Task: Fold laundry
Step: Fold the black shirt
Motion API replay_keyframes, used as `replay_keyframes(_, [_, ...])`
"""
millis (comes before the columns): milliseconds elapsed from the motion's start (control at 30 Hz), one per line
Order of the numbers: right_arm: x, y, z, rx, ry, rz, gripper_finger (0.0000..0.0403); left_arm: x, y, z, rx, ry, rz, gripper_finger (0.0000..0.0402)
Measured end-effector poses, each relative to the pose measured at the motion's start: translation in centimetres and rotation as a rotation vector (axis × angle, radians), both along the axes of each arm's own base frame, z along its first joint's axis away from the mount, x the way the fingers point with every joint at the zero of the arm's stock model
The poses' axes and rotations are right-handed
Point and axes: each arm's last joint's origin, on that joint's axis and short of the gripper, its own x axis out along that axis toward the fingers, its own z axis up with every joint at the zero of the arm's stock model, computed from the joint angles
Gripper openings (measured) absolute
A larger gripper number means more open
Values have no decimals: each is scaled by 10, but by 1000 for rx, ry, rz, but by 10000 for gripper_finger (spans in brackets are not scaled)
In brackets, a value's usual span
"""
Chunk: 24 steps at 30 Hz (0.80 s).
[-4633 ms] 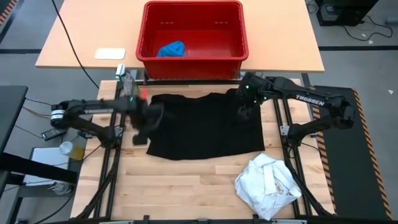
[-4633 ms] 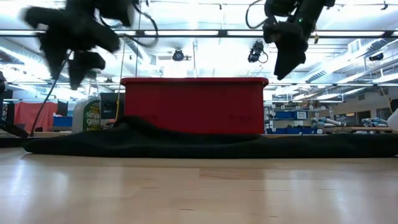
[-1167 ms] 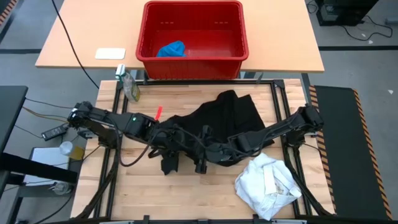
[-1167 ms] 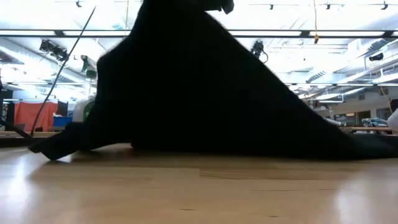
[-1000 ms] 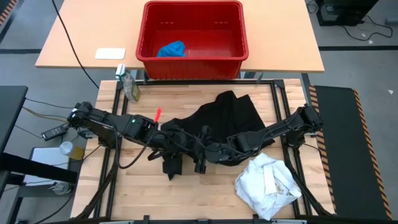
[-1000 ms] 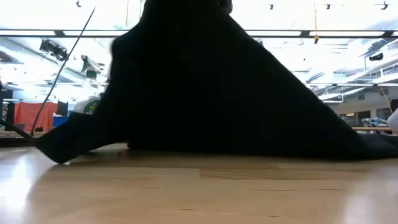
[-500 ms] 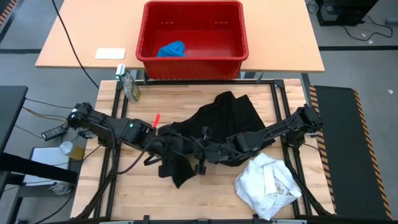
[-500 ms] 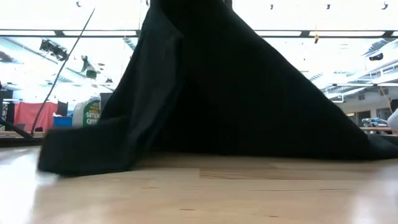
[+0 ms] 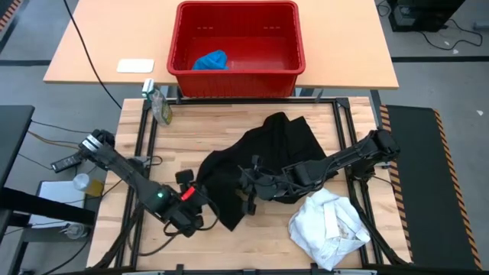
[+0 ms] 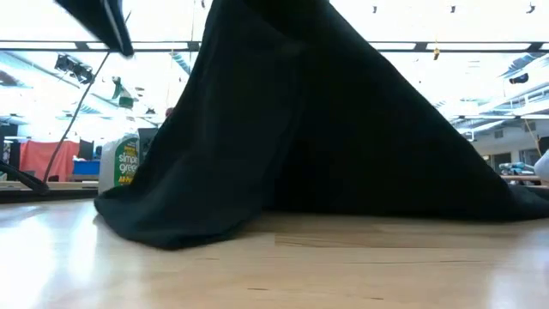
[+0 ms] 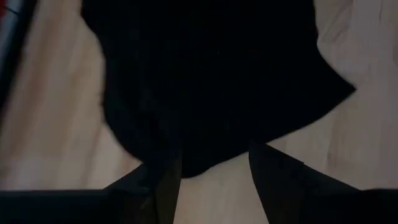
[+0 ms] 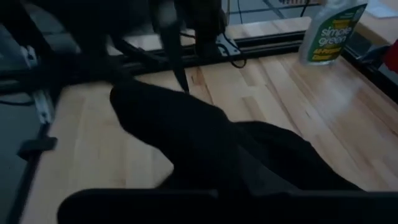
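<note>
Black garment: largest piece, one of it. Lies mid-table, bunched, part of it lifted into a peak; the low view shows it hanging like a tent from above. Judged soft, limp and light, with no stiffness to hold a crease on its own; it drapes from whatever point is held. Best taken at a hem corner or seam edge, where the cloth is doubled and a pinch is less likely to slip.

White garment: one, crumpled in a heap near the front right of the table, just beside the black one. Also soft; likely needs spreading flat before any fold. No clear corner shows.

Blue garment: one, smallest, balled up inside the red basket on the far desk. Light, easy to pinch anywhere.

Count: three garments, one basket, one spray bottle at the table's far left edge.

Right gripper: over the black garment's front fold, jaws closed, apparently pinching the cloth that rises to the peak.

Left gripper: near the front left, just beside the garment's hanging edge. Wrist view shows its fingers spread apart with nothing between them, black cloth just ahead.
</note>
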Motion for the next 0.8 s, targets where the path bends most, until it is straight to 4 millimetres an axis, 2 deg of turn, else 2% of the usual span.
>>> replay_keyframes(133, [-5, -1, 5, 40, 1, -22, 10, 4, 2, -39, -13, -65, 28, 190])
replay_keyframes(267, [-8, -3, 8, 76, -5, -45, 10, -1, 9, -64, 34, -175, 151, 191])
replay_keyframes(400, [-8, -3, 8, 93, -7, -56, 10, -8, 9, -85, -23, -269, 251, 204])
replay_keyframes(567, [-7, -4, 8, 101, -8, -63, 10, -12, 2, -100, 2, -365, 172, 229])
replay_keyframes(800, [-7, -3, 8, 146, -4, -44, 10, -9, 26, -114, 104, -343, 216, 265])
